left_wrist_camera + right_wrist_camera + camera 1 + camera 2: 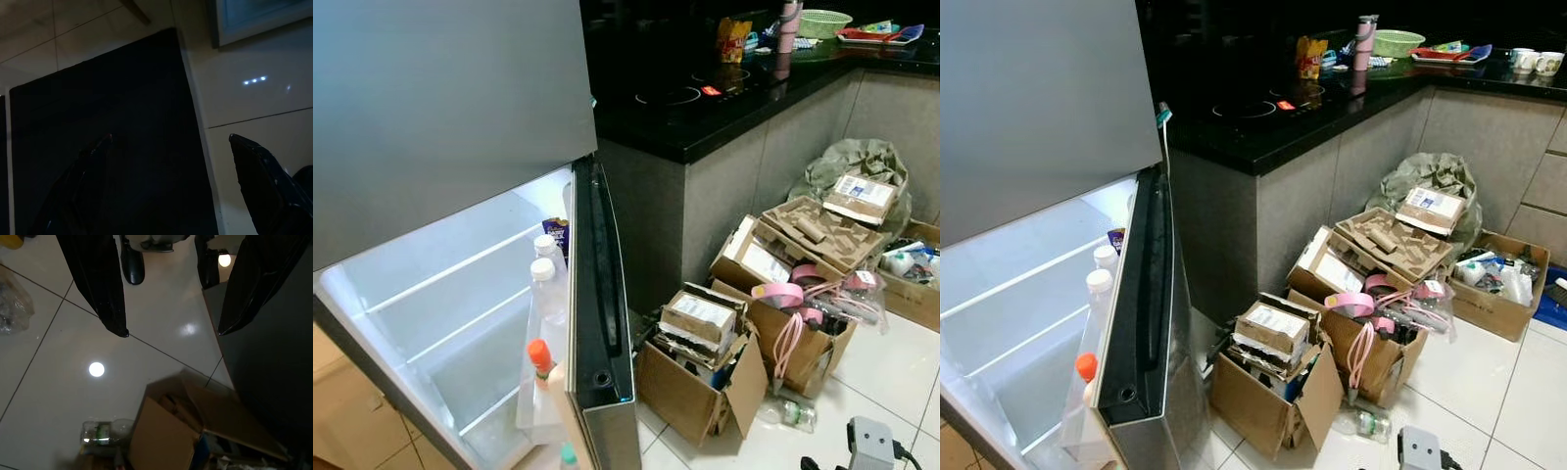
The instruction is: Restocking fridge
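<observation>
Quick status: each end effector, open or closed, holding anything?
Left end effector: open, holding nothing, above the floor.
Right end effector: open, holding nothing, over the floor tiles.

Premises are presenting as a home kitchen: a steel fridge [431, 108] is standing with its lower door [599, 323] open beside a black counter [1263, 122] that is carrying a built-in hob [1258, 106], mugs [1533, 61], a green basket [1398, 42] and a snack packet [1309, 56]. Open cardboard boxes [1278, 377] of household goods are sitting on the white tiled floor [1518, 382], with a plastic bottle [1361, 422] lying just beside them.
</observation>
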